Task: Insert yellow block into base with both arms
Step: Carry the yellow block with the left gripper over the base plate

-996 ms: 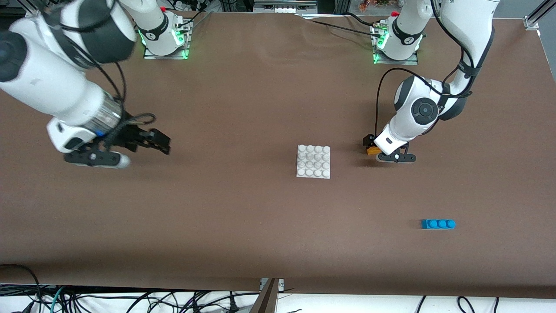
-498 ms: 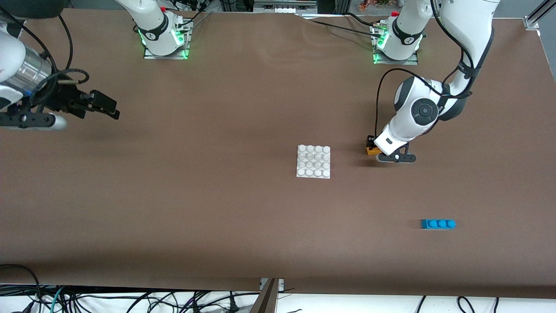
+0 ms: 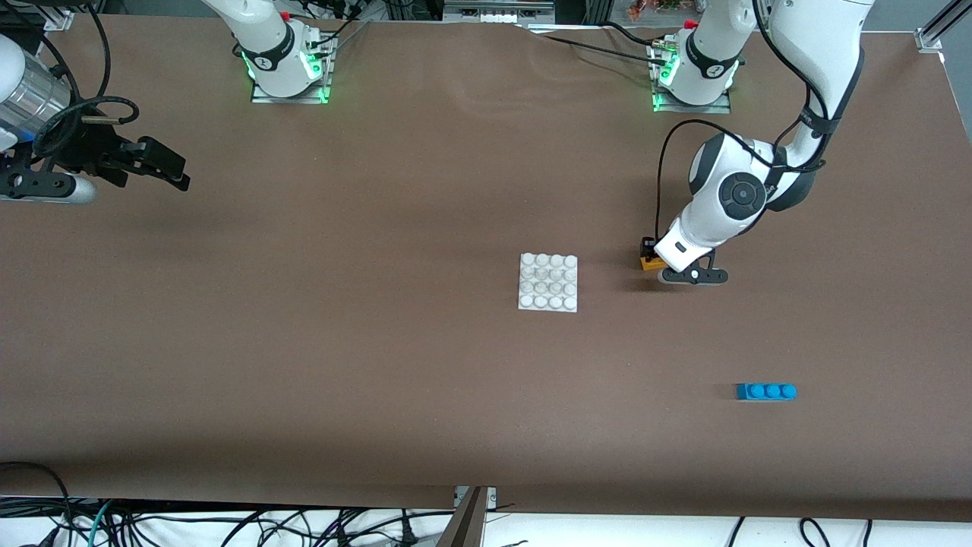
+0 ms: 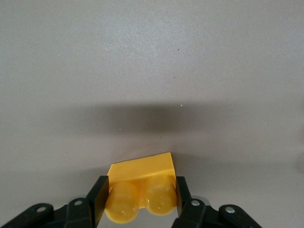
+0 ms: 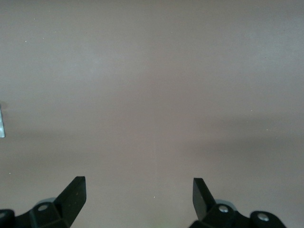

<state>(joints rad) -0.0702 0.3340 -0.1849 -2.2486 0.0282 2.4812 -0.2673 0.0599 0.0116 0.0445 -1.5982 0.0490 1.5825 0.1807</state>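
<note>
Brown matting is covering the whole table in the front view, with cables trailing along the bottom edge. At centre frame the base (image 3: 548,282) is lying flat, studs up. Just to its right in the frame, toward the left arm's end of the table, the left gripper (image 3: 650,257) is pinching the block (image 3: 650,263) down at the mat, only an orange corner showing under the wrist. So the base is lying a short way from the held block, toward frame centre, and the left arm is plainly the nearer one; I judge the coming carry is a lift and a short sideways shift onto the studs. That arm is folding down steeply from its base at upper right. At the upper left edge the right gripper (image 3: 156,169) is hanging spread over bare mat, waiting, well apart from the base. A blue brick (image 3: 766,391) is lying at lower right

Left wrist view: the fingers (image 4: 97,199) are pressing on both short ends of the block (image 4: 141,185), so its long axis is running from finger to finger, two studs facing the camera

Right wrist view: the right gripper (image 5: 138,194) is standing wide, nothing between its tips, only mat ahead
</note>
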